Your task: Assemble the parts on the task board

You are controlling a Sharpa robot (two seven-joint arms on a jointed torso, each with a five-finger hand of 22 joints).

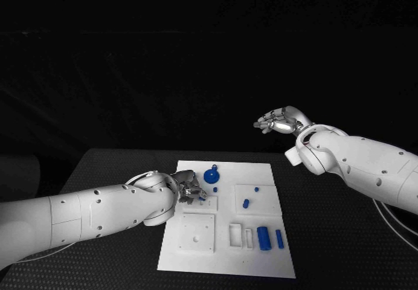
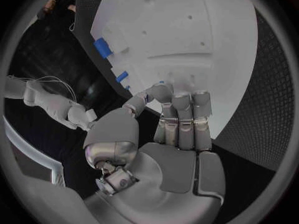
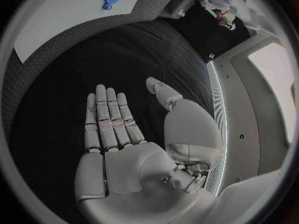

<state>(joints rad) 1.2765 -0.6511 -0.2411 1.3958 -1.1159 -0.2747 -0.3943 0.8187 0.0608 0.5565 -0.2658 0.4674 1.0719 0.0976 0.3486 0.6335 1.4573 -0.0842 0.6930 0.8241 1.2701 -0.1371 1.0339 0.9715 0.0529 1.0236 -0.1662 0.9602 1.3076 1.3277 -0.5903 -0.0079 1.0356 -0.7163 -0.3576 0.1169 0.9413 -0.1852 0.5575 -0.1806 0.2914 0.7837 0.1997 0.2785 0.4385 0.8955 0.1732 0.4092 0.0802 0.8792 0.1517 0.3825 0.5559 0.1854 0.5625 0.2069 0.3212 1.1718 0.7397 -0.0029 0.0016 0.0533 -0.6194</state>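
You have the white board (image 1: 228, 266) lying lengthwise in the middle of the black table (image 1: 331, 241), with bare table along its left and right edges and a strip beyond its far edge. Your left hand (image 1: 185, 186) is over the board's left side, near the far half, its fingers reaching down among the white raised blocks; from the head view you cannot tell whether it holds anything, and the left wrist view shows its fingers curled in, thumb close to them, most likely holding a small blue piece. Your right hand (image 1: 279, 121) is lifted well clear of the board, beyond its far right corner, over dark open space; the right wrist view shows it flat, fingers extended and released, holding nothing. Count the blue parts on the board: one round disc (image 1: 212, 176) at the far end, one tiny piece (image 1: 215, 189) just near of it, two small pegs (image 1: 250, 198) in the right middle, and two upright bars (image 1: 270, 238) at the near right. With one more partly hidden behind your left hand, that makes seven, besides the piece at its fingertips.
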